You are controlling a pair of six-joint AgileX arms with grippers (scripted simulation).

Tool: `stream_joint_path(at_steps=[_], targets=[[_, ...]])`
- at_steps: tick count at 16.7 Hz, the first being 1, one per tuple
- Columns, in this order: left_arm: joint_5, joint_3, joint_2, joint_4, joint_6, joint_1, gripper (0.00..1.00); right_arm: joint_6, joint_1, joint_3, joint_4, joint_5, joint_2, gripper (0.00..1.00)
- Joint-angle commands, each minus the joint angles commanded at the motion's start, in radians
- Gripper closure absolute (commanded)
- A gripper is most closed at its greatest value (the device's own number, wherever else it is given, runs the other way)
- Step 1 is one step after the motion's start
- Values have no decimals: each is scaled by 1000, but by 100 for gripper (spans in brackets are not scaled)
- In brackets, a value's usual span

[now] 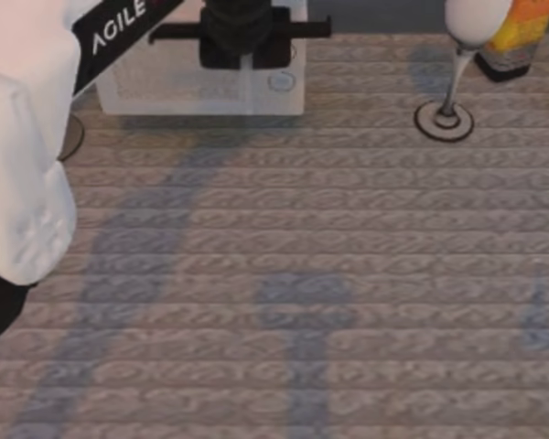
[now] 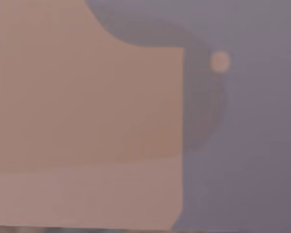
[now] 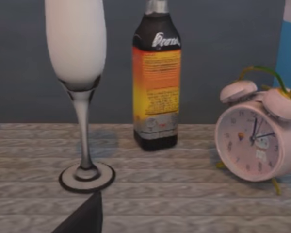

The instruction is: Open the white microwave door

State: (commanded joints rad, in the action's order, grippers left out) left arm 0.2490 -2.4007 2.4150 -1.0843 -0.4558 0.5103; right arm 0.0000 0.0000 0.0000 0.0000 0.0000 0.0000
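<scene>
While the left arm reaches across from the top view's left, its left end effector (image 1: 242, 37) sits directly over the white microwave (image 1: 201, 87) at the far edge of the surface (image 1: 302, 274), hard against its upper front. Whether its fingers are open or closed cannot be told; the dark wrist body hides them from above. The left wrist view shows only a flat pale panel close up, apparently the door (image 2: 87, 121), with a small round spot beyond it. That closeness suggests the end effector is placed to catch the door's edge and swing it outward. The door appears not yet opened.

The right end effector is out of the top view; a dark tip (image 3: 82, 218) shows low in the right wrist view, ahead of which stand a champagne glass (image 3: 77, 58), a bottle (image 3: 156, 82) and a pink alarm clock (image 3: 254, 141).
</scene>
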Motion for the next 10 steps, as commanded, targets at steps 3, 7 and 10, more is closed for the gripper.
stream_joint_path(at_steps=[3,7,10], targets=[[0,0,0,0,0,0,100,0,0,0,0,0,0,0],[0,0,0,0,0,0,100,0,0,0,0,0,0,0],[-8,62,-27,7,-8,20,100,0,0,0,0,0,0,0]])
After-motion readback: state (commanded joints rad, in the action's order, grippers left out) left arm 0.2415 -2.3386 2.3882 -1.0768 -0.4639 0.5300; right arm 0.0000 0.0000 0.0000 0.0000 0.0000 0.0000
